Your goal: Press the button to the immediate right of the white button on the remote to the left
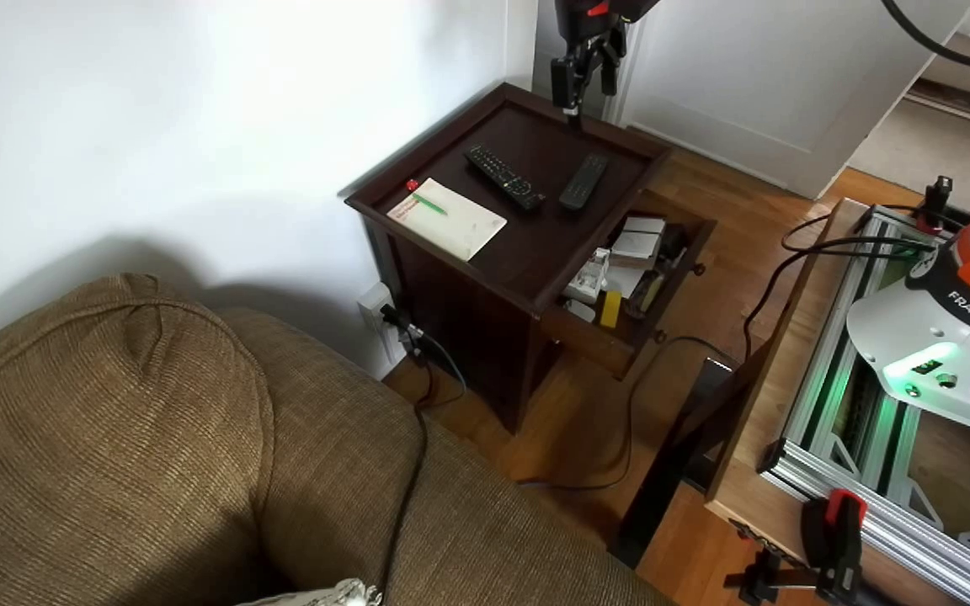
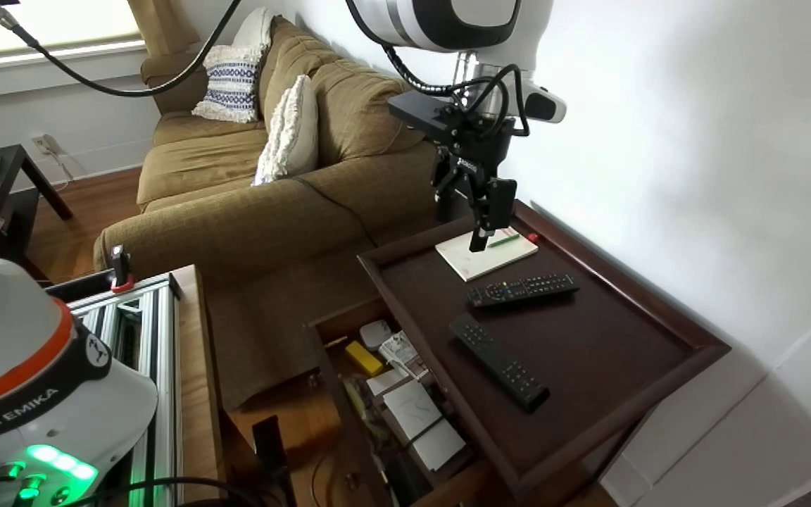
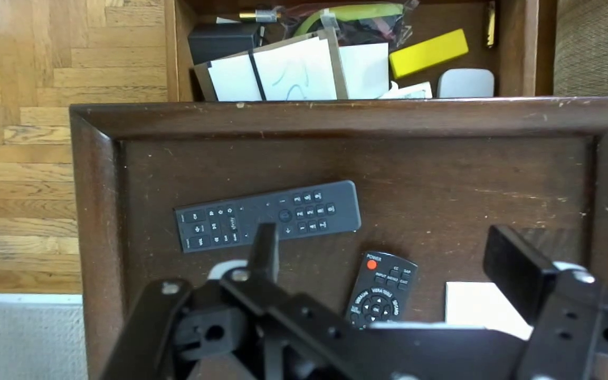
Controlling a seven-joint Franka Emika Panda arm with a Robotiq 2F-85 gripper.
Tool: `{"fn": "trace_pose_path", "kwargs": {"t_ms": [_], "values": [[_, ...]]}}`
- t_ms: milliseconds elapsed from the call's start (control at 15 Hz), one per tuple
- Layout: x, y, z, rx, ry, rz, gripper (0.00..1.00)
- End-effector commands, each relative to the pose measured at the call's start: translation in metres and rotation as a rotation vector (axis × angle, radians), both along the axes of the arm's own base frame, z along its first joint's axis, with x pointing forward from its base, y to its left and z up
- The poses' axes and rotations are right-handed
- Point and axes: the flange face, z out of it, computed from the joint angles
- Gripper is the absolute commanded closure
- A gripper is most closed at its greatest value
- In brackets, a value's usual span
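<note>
A slim, long black remote (image 1: 503,177) with coloured buttons lies left of a plain black remote (image 1: 583,181) in an exterior view. In the wrist view the long remote (image 3: 380,290) shows a red power button; its lower part is hidden behind my gripper (image 3: 391,264). There the plain remote (image 3: 304,208) lies whole to the left, partly behind a finger. Both remotes (image 2: 522,290) (image 2: 498,360) lie flat on the dark table. I cannot make out a white button. My gripper (image 2: 463,229) is open, empty and raised above the table, touching neither remote.
The table has a raised wooden rim (image 3: 335,116). A cream booklet (image 1: 464,229) with a green pen (image 1: 429,204) and a small red thing (image 1: 412,184) lies on it. An open drawer (image 1: 590,338) holds papers and a yellow block (image 3: 429,53). A wall and sofa (image 1: 317,438) stand beside.
</note>
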Motion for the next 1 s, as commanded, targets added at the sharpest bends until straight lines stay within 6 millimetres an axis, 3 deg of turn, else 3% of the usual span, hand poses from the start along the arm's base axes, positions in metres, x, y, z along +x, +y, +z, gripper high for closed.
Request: {"fn": "trace_pose_path", "kwargs": {"t_ms": [0, 333, 400, 467, 933], "values": [[0.005, -0.001, 0.003, 0.031, -0.014, -0.015, 0.00], [0.051, -0.003, -0.015, 0.115, -0.035, -0.141, 0.00], [0.059, -0.004, -0.021, 0.135, -0.035, -0.169, 0.17], [0.067, -0.007, -0.029, 0.127, -0.043, -0.196, 0.28], [0.100, -0.027, -0.076, 0.144, -0.030, -0.298, 0.82]]}}
